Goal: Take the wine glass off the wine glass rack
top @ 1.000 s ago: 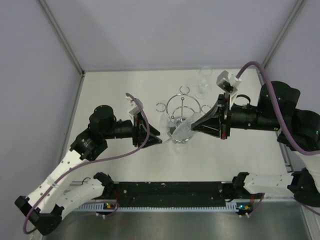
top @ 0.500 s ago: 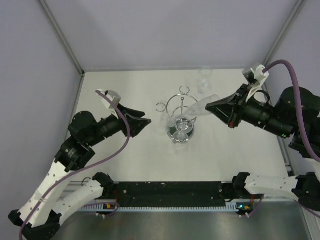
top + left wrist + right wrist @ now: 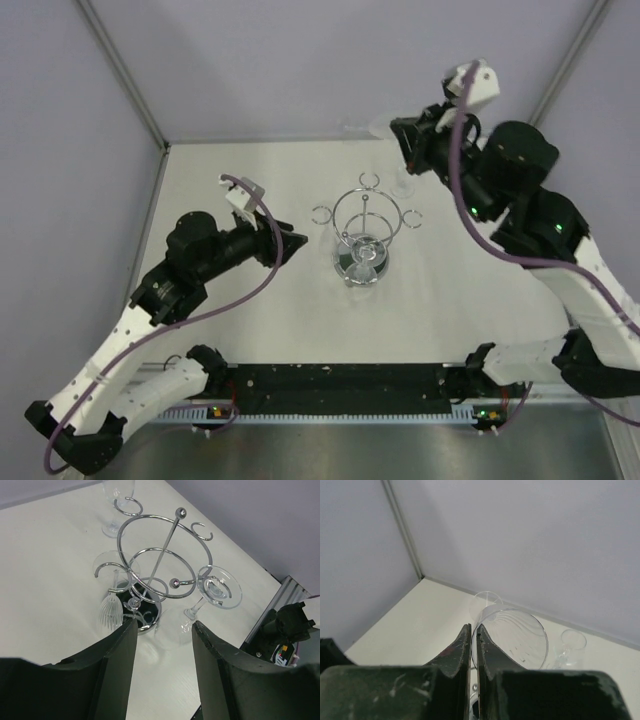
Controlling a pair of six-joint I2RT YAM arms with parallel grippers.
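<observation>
Right gripper (image 3: 474, 630): clenched, fingers pressed together on the wine glass (image 3: 512, 637). The ribbed bowl sits just past the fingertips with its mouth turned toward the wrist. The stem points away from the fingers.

Wine glass: off the rack (image 3: 358, 262) and in the air. It is held high above the far right part of the table (image 3: 450, 300), close to the back wall (image 3: 300, 70) and well apart from the rack.

Left gripper (image 3: 164, 625): released, jaws standing apart with nothing between them. It hangs on the rack's left side, aimed at it but not touching.

Rack: upright near the middle of the table, with its round mirrored base flat on the surface and its post straight. The large hoop and small loops show no distortion.

Other items: in the left wrist view, two further glasses hang upside down from the loops. The left glass (image 3: 111, 611) is ribbed. The right glass (image 3: 218, 587) has its foot seated on a loop. A standing glass (image 3: 404, 180) rests on the table behind the rack, to its right and apart from it.
</observation>
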